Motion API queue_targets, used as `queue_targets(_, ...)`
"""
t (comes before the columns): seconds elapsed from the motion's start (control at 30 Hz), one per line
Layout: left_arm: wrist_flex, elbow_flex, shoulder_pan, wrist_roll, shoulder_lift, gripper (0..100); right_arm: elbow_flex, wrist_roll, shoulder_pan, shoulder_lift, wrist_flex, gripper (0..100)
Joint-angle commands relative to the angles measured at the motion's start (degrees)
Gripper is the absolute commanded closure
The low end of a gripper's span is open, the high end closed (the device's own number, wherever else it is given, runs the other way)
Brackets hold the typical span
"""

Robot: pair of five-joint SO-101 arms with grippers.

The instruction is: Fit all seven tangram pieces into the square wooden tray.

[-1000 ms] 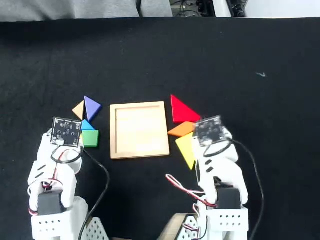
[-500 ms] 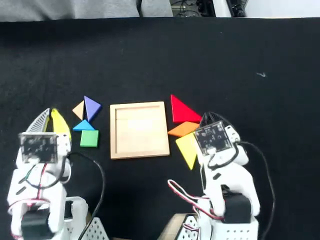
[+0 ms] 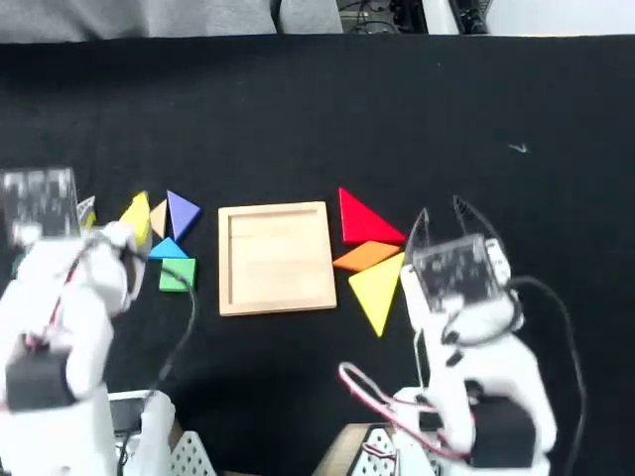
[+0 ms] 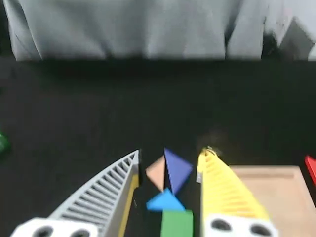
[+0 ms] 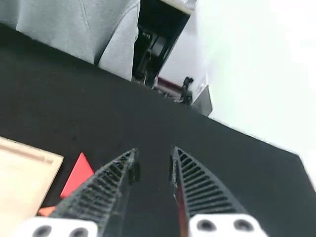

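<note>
The square wooden tray (image 3: 276, 296) lies flat mid-table with nothing inside it. Left of it sit a tan triangle (image 3: 157, 218), a purple triangle (image 3: 183, 210), a blue triangle (image 3: 169, 249) and a green square (image 3: 177, 277). On its right lie a red triangle (image 3: 360, 218), an orange parallelogram (image 3: 366, 256) and a yellow triangle (image 3: 377, 291). My left gripper (image 3: 111, 213) hangs open, left of the tan triangle. In its wrist view the left gripper (image 4: 170, 154) frames the tan (image 4: 156, 171), purple (image 4: 176, 167) and blue (image 4: 165, 201) pieces. My right gripper (image 3: 444, 218) is open, right of the red triangle (image 5: 76, 177).
Black cloth covers the table; its far edge (image 3: 317, 38) meets grey fabric and equipment. Wide bare cloth lies beyond the pieces and to the right. Cables trail from both arm bases near the front edge (image 3: 367, 382).
Both arms have risen and swung their grippers up and forward. The left arm has uncovered the green and blue pieces. No piece moved.
</note>
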Motion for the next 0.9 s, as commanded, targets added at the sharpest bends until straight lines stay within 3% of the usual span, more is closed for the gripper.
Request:
queue_targets(0.0, 4.7, -8.7, 0.0, 3.8, 14.5, 81, -10.9, -0.6, -1.1, 15.5, 3.1, 87.8)
queue_targets(0.2, 5.8, -10.2, 0.5, 4.2, 30.6, 80, -27.5, -4.5, -1.2, 41.3, 12.0, 87.7)
queue_targets(0.37, 5.5, -9.5, -3.1, 4.2, 37.3, 74, -40.0, -4.5, -6.3, 60.6, 17.8, 87.7)
queue_targets(0.47, 3.9, -7.3, -6.6, 4.2, 36.7, 74, -44.2, -4.4, -10.5, 69.7, 17.8, 86.2)
queue_targets(0.67, -6.1, 8.9, -10.9, 3.9, 31.1, 74, -46.0, 5.1, -15.9, 82.2, 17.8, 63.0)
queue_targets(0.87, -13.3, 22.2, -13.7, 3.8, 18.2, 74, -42.2, 9.8, -14.0, 91.2, 8.3, 63.5)
